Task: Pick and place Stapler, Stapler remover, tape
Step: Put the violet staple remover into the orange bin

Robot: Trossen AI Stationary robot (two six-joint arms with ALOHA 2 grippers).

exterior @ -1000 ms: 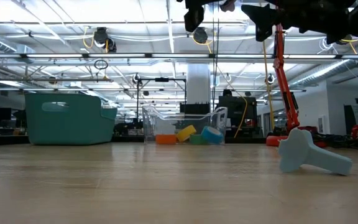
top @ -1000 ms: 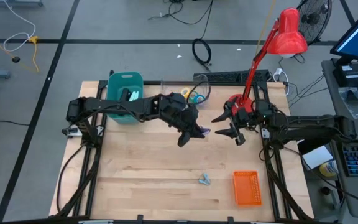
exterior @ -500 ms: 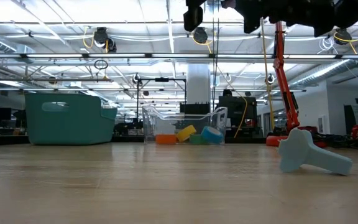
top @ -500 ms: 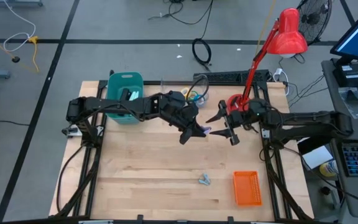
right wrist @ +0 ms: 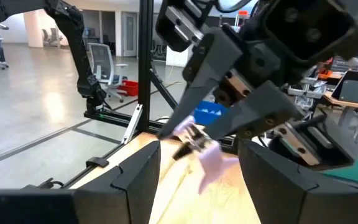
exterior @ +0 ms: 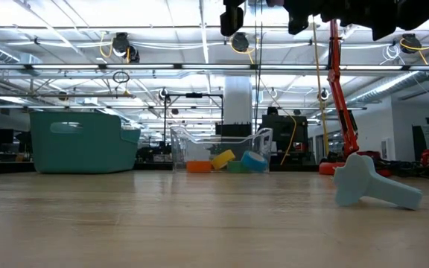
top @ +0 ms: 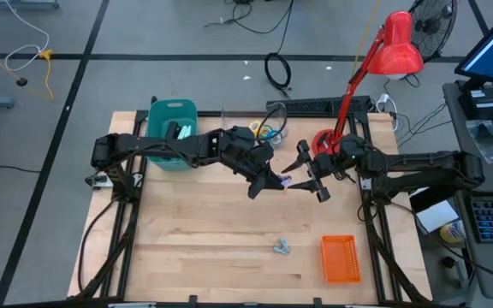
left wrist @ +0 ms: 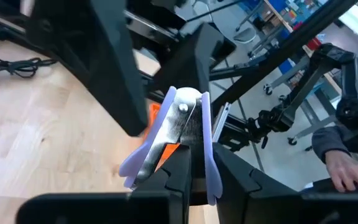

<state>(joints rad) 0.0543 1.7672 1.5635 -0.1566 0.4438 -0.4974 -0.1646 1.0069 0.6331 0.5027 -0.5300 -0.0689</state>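
Note:
My left gripper (top: 272,180) hangs over the table's middle, shut on the lavender staple remover (left wrist: 185,124). My right gripper (top: 308,175) is open just to its right. In the right wrist view its fingers (right wrist: 138,177) stand on either side of the remover (right wrist: 201,146) without touching it. The light blue stapler (top: 282,247) lies on the table near the near edge, also seen in the low view (exterior: 375,186). The orange (exterior: 198,167), yellow (exterior: 223,158), green (exterior: 237,167) and blue (exterior: 254,161) tape rolls lie in a clear box (top: 268,130). My left gripper pinches the staple remover between its two fingers (left wrist: 178,168) by the end away from the hinge. The riveted hinge end (left wrist: 184,107) sticks out past the fingertips toward my right gripper. One lavender wing (left wrist: 132,168) splays out beside a finger. The remover is lifted clear of the table.
A teal bin (top: 173,133) stands at the far left and an orange tray (top: 340,258) lies near the near right corner. A red desk lamp (top: 383,60) rises at the far right. Bare wood (top: 195,231) lies between the arms and the near edge.
My right gripper has moved toward the table's left, closing on my left gripper and the remover, and has stayed open. My left gripper has kept nearly still with the remover in its hold.

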